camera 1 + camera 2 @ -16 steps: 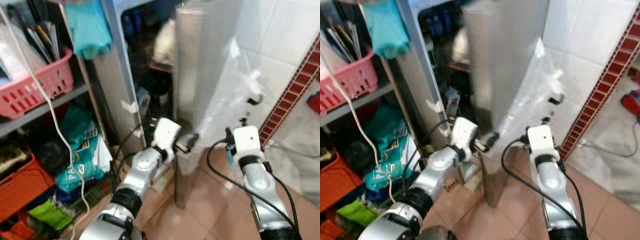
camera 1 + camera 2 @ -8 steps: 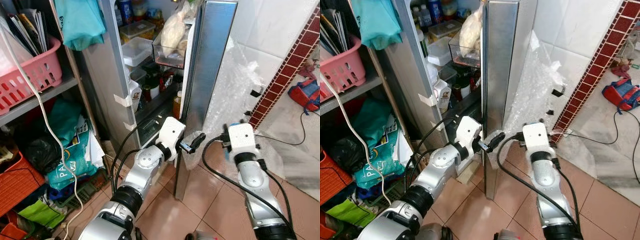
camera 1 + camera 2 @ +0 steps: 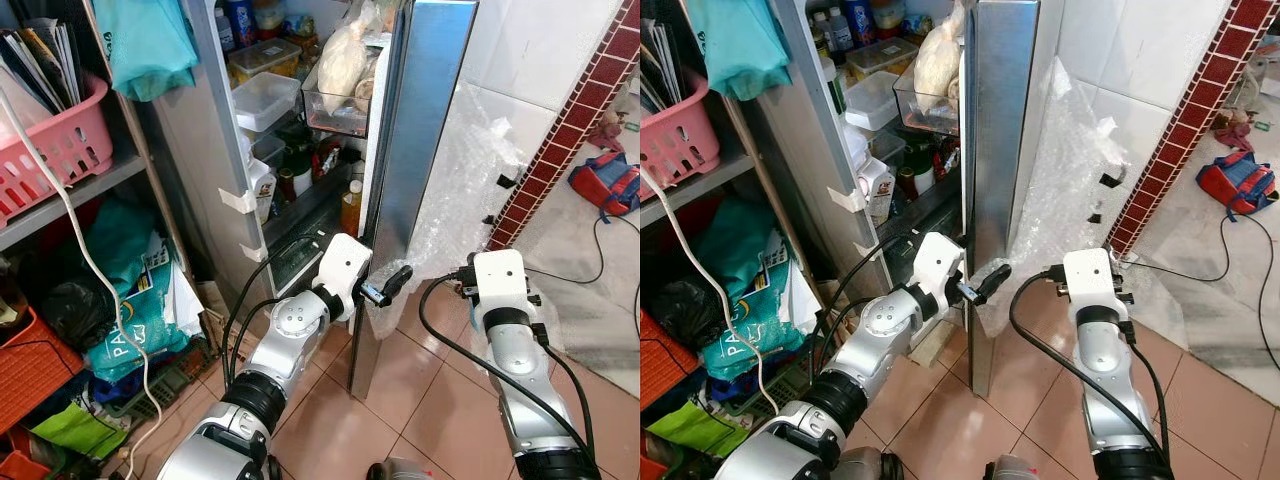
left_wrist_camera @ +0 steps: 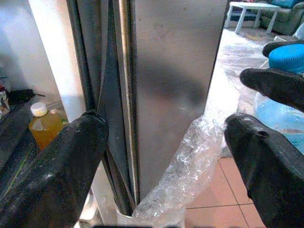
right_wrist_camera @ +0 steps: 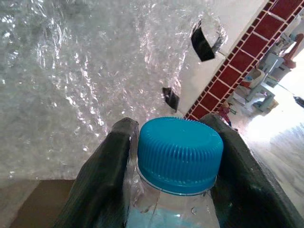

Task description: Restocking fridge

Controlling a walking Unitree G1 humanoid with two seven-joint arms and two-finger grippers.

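Item: my right gripper (image 5: 173, 156), fingers clamped on a water bottle (image 5: 176, 190), blue cap up. At ten o'clock, my left gripper (image 4: 166, 156), fingers spread wide astride the fridge door (image 4: 175, 71) edge. Beyond, twelve o'clock: stocked fridge shelves (image 3: 290, 110).

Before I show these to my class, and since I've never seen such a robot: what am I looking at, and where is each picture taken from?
It is a humanoid robot with two silver arms, each ending in two black fingers. Two pictures come from cameras in its head, looking down at an open fridge with food on its shelves. The other two come from cameras on its wrists. The left gripper is open, its fingers either side of the fridge door edge. The right gripper is shut on a bottle with a blue cap. Bubble wrap hangs against the tiled wall beside the door.
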